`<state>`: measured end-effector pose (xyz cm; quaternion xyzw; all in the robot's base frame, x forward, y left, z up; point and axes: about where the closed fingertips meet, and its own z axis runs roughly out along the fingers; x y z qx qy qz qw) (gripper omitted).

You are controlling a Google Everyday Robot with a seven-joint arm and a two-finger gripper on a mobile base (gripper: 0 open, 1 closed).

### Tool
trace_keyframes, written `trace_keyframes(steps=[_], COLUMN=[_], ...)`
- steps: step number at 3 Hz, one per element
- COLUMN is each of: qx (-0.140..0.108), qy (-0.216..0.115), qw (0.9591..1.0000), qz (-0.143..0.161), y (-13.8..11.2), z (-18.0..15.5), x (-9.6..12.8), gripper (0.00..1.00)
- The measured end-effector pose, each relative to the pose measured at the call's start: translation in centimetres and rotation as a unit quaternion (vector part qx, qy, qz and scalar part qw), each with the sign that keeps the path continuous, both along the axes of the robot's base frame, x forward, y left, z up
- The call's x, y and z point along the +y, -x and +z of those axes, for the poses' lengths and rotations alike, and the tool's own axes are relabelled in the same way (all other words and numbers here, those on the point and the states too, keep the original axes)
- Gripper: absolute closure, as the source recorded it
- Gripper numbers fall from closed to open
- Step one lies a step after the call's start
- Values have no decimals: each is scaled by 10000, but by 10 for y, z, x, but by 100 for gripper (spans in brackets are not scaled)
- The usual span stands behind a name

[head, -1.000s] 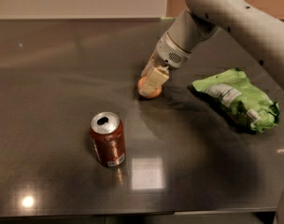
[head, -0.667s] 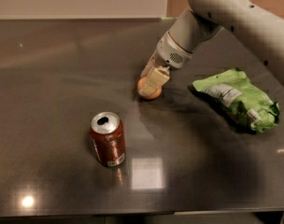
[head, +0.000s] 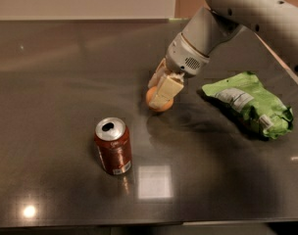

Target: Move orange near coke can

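Hand (head: 161, 94) pinching orange (head: 152, 98) between both fingers, beyond and right of upright coke can (head: 112, 146); green bag (head: 249, 103) farther right.

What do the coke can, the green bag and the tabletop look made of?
The coke can: metal, likely aluminium; shiny silver top, glossy printed wall. The green bag: thin plastic film, crinkled and glinting. The table: dark, polished, with light reflections; stone or laminate, can't tell. The gripper, beyond the can, is closed on the orange.
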<state>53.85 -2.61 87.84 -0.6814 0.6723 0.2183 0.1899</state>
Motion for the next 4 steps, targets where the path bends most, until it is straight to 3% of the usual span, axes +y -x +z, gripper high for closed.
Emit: trace_keyframes(steps=[2,4], qx=[4,101], qy=[-18,-133], qw=[9984,9959], qz=[566,892], y=[58,101], z=[4,-5], x=[6,23], gripper=[100,100])
